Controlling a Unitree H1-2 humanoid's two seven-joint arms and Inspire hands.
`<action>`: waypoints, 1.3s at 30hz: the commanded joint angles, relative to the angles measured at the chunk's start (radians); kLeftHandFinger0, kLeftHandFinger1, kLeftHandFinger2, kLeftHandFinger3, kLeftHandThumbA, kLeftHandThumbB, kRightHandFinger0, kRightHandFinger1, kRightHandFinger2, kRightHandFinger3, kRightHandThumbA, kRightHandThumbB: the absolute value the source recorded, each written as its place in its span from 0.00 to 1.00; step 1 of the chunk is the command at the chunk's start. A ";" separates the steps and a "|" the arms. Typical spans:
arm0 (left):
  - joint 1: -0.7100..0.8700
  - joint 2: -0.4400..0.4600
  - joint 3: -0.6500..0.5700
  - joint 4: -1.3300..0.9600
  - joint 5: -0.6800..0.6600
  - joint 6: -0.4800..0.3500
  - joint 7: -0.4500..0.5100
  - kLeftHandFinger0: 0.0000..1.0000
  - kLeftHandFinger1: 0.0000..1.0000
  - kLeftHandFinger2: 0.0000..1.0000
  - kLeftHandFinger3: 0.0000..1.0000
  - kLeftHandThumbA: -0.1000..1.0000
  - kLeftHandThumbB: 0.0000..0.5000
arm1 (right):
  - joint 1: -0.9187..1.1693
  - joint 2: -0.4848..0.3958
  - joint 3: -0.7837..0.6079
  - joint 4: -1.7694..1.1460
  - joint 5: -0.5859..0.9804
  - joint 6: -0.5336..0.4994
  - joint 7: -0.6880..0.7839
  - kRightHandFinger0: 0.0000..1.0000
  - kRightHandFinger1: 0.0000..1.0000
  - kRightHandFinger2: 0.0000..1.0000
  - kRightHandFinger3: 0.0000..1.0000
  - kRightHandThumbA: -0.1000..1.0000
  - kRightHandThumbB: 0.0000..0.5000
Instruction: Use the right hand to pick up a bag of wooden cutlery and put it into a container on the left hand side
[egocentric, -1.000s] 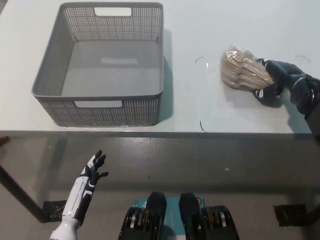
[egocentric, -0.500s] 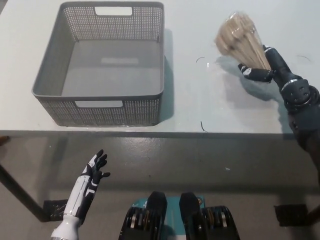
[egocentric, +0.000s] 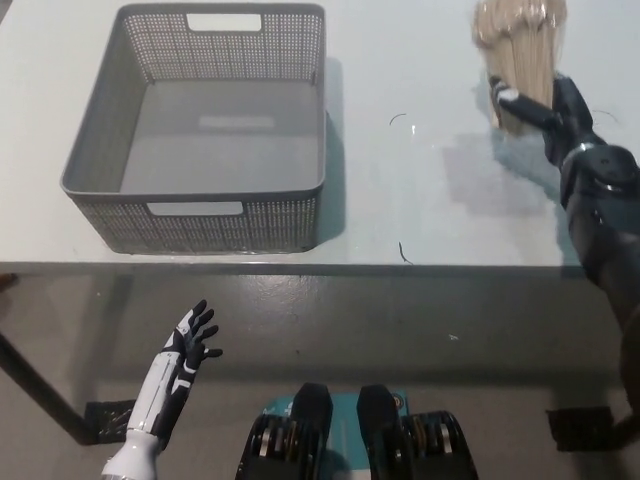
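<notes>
Listing first the bag of wooden cutlery (egocentric: 516, 45): clear wrap, held up over the far right of the table (egocentric: 420, 215), its lower end clasped in my right hand (egocentric: 538, 108). The top is cut off by the picture's edge, and any print is too small to read. Grey mesh basket (egocentric: 195, 190): on the table's left, well apart from the bag. It has a pale patch on its floor; whether label or glare, I cannot tell. Left hand (egocentric: 188, 345): resting low at left, fingers spread.
</notes>
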 joint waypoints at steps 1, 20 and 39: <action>-0.010 0.020 -0.009 -0.006 0.000 -0.039 0.000 0.79 0.91 1.00 1.00 0.98 0.41 | -0.183 0.045 0.024 -0.086 0.071 -0.017 0.037 0.00 0.44 0.84 0.73 0.00 0.29; -0.005 0.030 -0.034 -0.022 0.016 -0.039 -0.002 0.79 0.91 1.00 1.00 0.96 0.40 | -0.316 0.221 0.271 -0.138 0.012 -0.044 0.044 0.03 0.26 0.73 0.65 0.00 0.41; -0.014 0.034 -0.051 -0.049 0.029 -0.039 -0.022 0.75 0.89 1.00 1.00 0.90 0.38 | -0.315 0.356 0.506 -0.025 -0.114 -0.021 -0.128 0.00 0.46 0.82 0.73 0.00 0.31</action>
